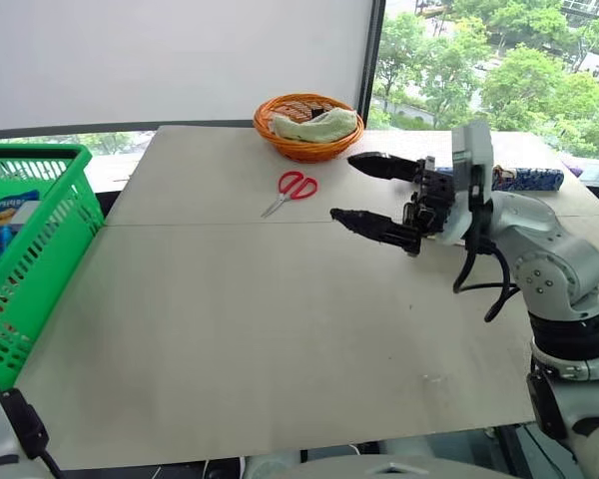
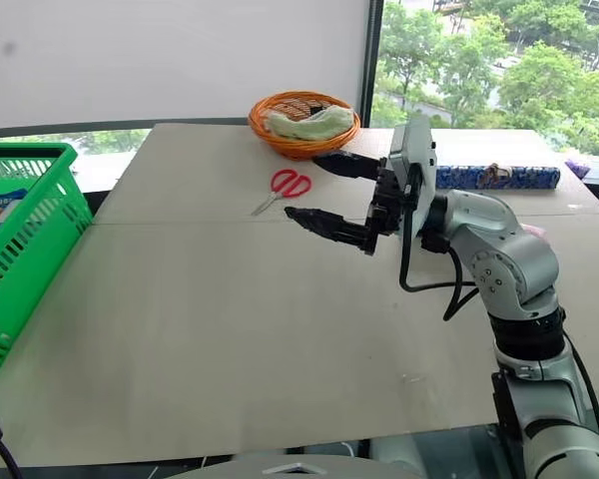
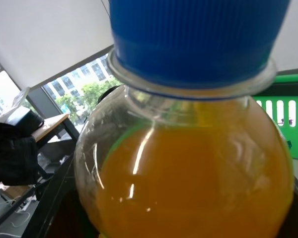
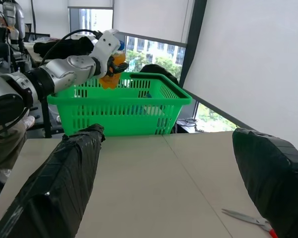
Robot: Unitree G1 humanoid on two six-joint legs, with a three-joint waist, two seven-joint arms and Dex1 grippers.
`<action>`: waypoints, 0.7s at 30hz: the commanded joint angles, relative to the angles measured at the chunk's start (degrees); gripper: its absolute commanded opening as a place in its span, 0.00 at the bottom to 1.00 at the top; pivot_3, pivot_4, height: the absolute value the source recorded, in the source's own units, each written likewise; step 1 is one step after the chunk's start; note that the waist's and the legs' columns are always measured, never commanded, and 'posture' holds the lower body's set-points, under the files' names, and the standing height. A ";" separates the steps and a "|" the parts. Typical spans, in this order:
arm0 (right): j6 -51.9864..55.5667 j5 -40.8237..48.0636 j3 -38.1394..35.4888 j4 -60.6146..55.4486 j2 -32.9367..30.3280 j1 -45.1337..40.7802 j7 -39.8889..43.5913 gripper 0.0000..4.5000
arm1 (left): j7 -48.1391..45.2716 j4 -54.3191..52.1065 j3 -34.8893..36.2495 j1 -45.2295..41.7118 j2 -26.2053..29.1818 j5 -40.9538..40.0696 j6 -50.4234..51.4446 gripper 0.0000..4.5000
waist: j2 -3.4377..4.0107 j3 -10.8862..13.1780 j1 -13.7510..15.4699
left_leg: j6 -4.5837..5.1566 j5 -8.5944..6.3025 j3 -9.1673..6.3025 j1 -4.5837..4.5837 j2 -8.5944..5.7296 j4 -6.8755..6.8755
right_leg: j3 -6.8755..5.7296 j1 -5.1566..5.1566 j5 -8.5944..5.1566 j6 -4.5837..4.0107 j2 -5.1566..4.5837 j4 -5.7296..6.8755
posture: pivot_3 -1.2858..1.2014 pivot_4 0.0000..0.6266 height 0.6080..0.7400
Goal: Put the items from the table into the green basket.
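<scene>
Bottle (image 4: 112,63) clamped in left pincer (image 4: 111,67) over green basket (image 4: 120,106); right pincer (image 1: 371,192) apart.

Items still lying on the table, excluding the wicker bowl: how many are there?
3: the scissors near the wicker bowl, the blue roll at the far right edge, and a pink item partly hidden behind the right arm. The right arm may hide others.

Head pair looks down—wrist views share green basket (image 4: 120,106).

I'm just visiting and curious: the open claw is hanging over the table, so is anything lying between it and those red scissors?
Nothing visible. The right gripper hangs open above the table, and the scissors lie flat just beside it with bare tabletop between them. The wicker bowl sits farther back, off that line.
</scene>
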 commanded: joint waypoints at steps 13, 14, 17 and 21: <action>0.02 1.21 -1.62 -1.83 -0.44 0.44 -0.75 1.00 | 1.86 -2.32 -0.03 -4.87 -1.70 -3.35 -3.86 0.99 | 0.26 -0.28 -1.16 | -0.14 0.09 0.00 0.03 0.10 -0.06 | -0.25 -0.08 0.02 -0.10 0.00 0.10 | 0.51 0.00 0.98; -0.19 0.75 -2.03 -1.49 -1.20 1.10 -0.57 1.00 | -1.05 -3.73 -1.24 -6.46 -3.26 -5.03 -4.48 0.99 | 0.27 -0.33 -1.17 | -0.14 0.09 -0.01 0.03 0.09 -0.05 | -0.27 -0.07 0.02 -0.10 -0.01 0.12 | 0.51 0.00 0.98; -1.28 -1.12 -3.89 0.27 -4.09 4.02 -0.10 1.00 | -9.75 -9.16 -7.28 -10.38 -9.29 -8.43 -3.29 0.99 | 0.29 -0.47 -0.34 | -0.15 0.10 -0.01 0.02 0.04 0.01 | -0.37 -0.01 0.03 -0.10 -0.04 0.10 | 0.51 0.00 0.98; -3.30 -3.74 -6.41 2.55 -7.50 8.31 -0.47 1.00 | -20.35 -15.38 -18.46 -13.85 -18.38 -9.46 1.74 0.99 | 0.67 -0.64 0.82 | 0.05 0.19 0.07 0.03 -0.09 0.22 | -0.72 0.23 0.04 -0.09 -0.09 0.03 | 0.50 0.00 0.98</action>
